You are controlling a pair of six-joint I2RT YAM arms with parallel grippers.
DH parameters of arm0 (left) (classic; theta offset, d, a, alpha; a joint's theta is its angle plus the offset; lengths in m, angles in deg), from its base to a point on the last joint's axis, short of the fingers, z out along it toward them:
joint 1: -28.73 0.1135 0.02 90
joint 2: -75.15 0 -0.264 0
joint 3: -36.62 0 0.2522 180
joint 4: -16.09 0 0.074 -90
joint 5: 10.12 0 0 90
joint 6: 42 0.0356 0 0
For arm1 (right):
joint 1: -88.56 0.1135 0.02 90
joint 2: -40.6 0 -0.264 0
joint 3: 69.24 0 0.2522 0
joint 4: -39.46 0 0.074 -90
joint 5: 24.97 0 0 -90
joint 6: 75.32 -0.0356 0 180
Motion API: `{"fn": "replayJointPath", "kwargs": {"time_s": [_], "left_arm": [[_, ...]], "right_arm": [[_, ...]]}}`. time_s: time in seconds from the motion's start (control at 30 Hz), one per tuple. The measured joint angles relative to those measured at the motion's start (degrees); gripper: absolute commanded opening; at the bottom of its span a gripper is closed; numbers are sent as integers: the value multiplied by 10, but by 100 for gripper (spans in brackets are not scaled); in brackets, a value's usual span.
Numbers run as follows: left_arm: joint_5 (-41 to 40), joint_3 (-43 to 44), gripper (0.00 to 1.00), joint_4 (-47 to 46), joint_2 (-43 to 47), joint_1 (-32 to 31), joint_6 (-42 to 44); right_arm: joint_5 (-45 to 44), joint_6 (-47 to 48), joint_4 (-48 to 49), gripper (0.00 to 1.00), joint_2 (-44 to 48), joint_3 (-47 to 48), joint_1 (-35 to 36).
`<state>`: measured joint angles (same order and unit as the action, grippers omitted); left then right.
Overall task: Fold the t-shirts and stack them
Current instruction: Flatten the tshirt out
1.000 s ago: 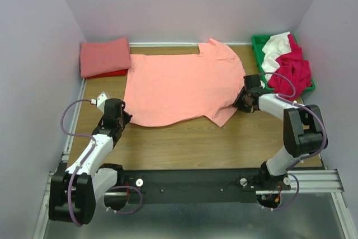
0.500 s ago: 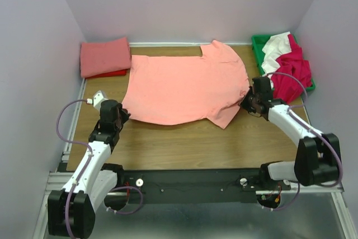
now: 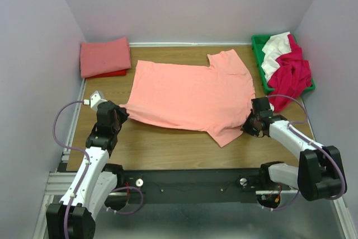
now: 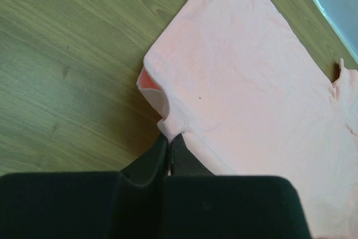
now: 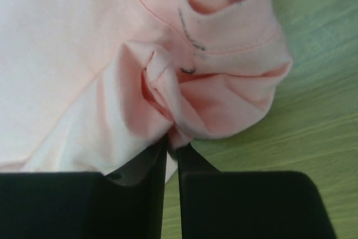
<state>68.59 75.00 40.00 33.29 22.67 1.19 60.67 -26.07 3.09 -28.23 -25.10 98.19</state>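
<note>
A salmon-pink t-shirt [image 3: 187,94] lies spread flat across the middle of the table. My left gripper [image 3: 118,113] is shut on its near-left hem corner, seen in the left wrist view [image 4: 169,132]. My right gripper [image 3: 250,122] is shut on bunched cloth at the shirt's near-right side, seen in the right wrist view [image 5: 173,141]. A folded salmon-pink shirt [image 3: 104,56] lies on a red one [image 3: 112,73] at the back left. White [image 3: 276,48] and magenta-pink [image 3: 291,75] shirts fill the green bin.
The green plastic bin [image 3: 258,41] stands at the back right against the wall. Purple walls close the table on three sides. Bare wood shows along the near edge [image 3: 179,146] between the arms.
My right gripper has pulled the salmon-pink shirt toward the near edge and a little to the right. The shirt lies flatter and more stretched between the grippers than before.
</note>
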Motion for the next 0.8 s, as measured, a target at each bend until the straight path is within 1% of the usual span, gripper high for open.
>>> {"fn": "replayJointPath", "kwargs": {"time_s": [0.03, 0.1, 0.23, 0.37, 0.47, 0.5, 0.63, 0.8], "left_arm": [[0, 0, 0, 0, 0, 0, 0], [0, -1, 0, 0, -1, 0, 0], [1, -3, 0, 0, -2, 0, 0], [2, -4, 0, 0, -1, 0, 0], [2, -4, 0, 0, -1, 0, 0], [2, -4, 0, 0, -1, 0, 0], [2, -4, 0, 0, 0, 0, 0], [7, -4, 0, 1, 6, 0, 0]], "right_arm": [[5, -3, -1, 25, 1, -7, 0], [13, -10, -1, 27, 9, -12, 0], [33, -24, 0, 27, 20, -22, 0], [54, -32, -2, 17, 31, -31, 0], [62, -35, -11, 2, 39, -36, 0], [64, -36, -14, 0, 41, -36, 0], [59, -37, -24, 0, 56, -36, 0], [45, -28, -40, 0, 103, -33, 0]]}}
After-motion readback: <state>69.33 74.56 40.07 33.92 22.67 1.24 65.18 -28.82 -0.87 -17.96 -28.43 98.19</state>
